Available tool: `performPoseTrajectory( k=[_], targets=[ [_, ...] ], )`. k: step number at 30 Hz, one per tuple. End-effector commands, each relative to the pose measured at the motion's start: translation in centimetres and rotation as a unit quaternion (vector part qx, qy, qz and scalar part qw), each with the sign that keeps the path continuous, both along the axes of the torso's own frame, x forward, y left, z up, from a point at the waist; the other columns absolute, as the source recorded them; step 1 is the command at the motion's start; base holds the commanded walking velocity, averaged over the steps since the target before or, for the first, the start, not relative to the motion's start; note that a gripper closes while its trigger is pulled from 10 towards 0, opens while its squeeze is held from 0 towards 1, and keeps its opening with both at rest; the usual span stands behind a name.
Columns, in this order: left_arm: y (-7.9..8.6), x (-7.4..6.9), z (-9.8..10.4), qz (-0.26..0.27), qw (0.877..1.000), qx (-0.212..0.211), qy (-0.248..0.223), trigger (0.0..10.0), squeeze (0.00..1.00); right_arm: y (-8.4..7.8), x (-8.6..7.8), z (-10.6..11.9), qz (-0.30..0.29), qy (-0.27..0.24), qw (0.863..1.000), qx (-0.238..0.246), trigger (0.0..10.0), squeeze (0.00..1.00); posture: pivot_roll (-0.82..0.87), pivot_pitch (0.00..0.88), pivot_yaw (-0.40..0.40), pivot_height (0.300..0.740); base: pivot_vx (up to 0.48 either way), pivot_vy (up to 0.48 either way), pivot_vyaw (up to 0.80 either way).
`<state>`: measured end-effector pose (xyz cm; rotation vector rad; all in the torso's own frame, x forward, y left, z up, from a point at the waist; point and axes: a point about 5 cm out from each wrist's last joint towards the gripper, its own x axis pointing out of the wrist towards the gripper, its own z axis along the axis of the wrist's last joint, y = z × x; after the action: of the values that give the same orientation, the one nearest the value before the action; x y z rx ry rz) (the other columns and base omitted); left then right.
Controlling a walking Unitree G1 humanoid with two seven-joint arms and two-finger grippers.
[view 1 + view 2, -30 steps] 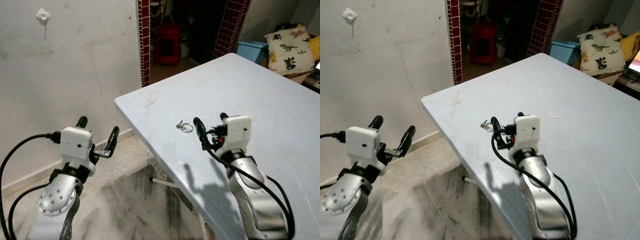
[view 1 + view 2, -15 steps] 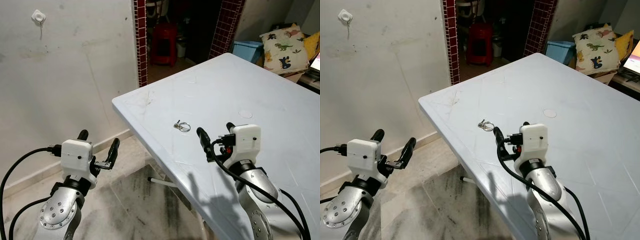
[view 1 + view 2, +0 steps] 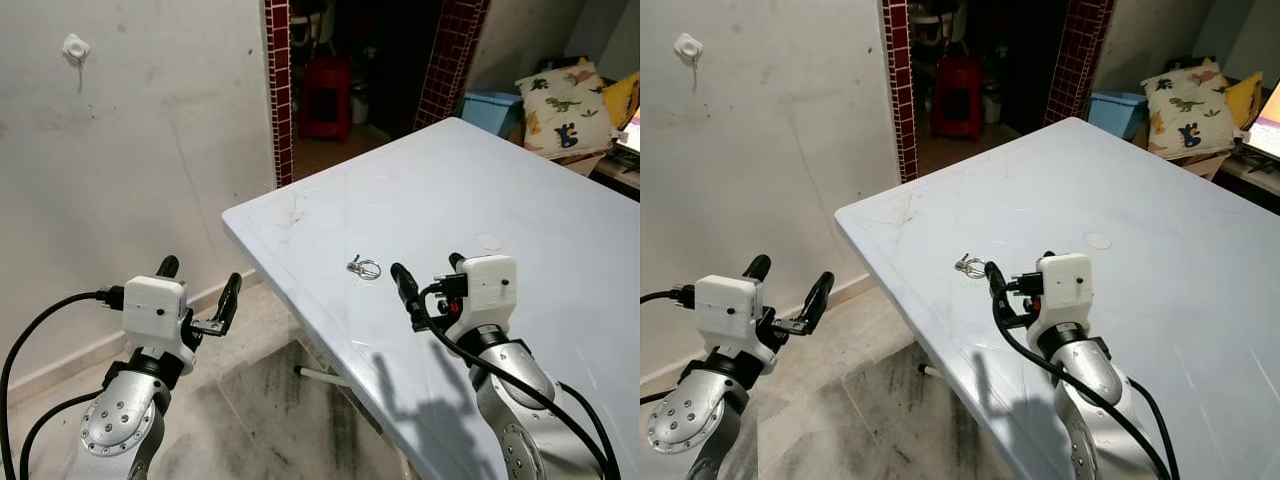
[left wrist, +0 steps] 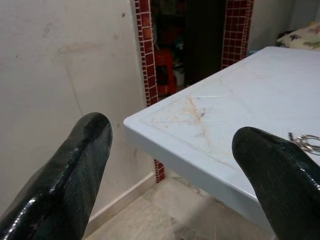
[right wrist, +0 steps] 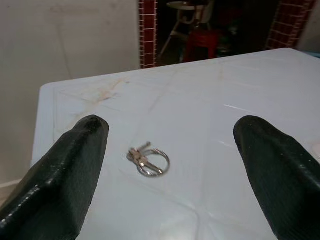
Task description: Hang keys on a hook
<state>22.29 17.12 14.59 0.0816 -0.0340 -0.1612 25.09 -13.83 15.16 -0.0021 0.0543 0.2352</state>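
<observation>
Keys [image 3: 364,267] lay mid-frame on the table [image 3: 560,230], individual keys too small to count. Right gripper [image 3: 428,278] sat just right of them, spread and empty. Left gripper [image 3: 198,285], lower left, was spread too; the hook [image 3: 74,46], upper left, looked tiny.

The table [image 3: 520,200] is viewed from above by both eye views. Its corner at 11 o'clock is faced closely by the wrist views; the keys [image 5: 148,161] are shared.

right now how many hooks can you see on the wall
1: a small white hook high on the wall, up and left of the table where the keys lie. Others may be out of frame.
</observation>
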Motion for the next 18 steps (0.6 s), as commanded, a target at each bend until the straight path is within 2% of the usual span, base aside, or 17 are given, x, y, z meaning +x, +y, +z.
performPoseTrajectory(
  k=[1,15,18],
  targets=[
    [-0.2,0.09,0.32,-0.002,1.0,0.0,-0.004,10.0,0.0,0.04,0.1,0.47,0.0,-0.006,1.0,0.0,10.0,1.0,0.03,0.0,-0.002,0.74,0.341,0.0,0.0],
    [-0.44,0.1,0.22,-0.001,1.0,-0.003,-0.001,10.0,0.0,0.17,0.19,0.24,0.003,-0.002,1.0,-0.002,10.0,1.0,0.04,0.0,-0.004,0.74,0.303,0.0,0.0],
    [-0.82,-0.05,0.16,-0.006,1.0,-0.008,0.0,10.0,0.0,0.41,0.08,-0.01,0.016,0.005,1.0,-0.003,10.0,1.0,0.04,0.0,-0.004,0.74,0.0,0.0,0.0]
  ],
)
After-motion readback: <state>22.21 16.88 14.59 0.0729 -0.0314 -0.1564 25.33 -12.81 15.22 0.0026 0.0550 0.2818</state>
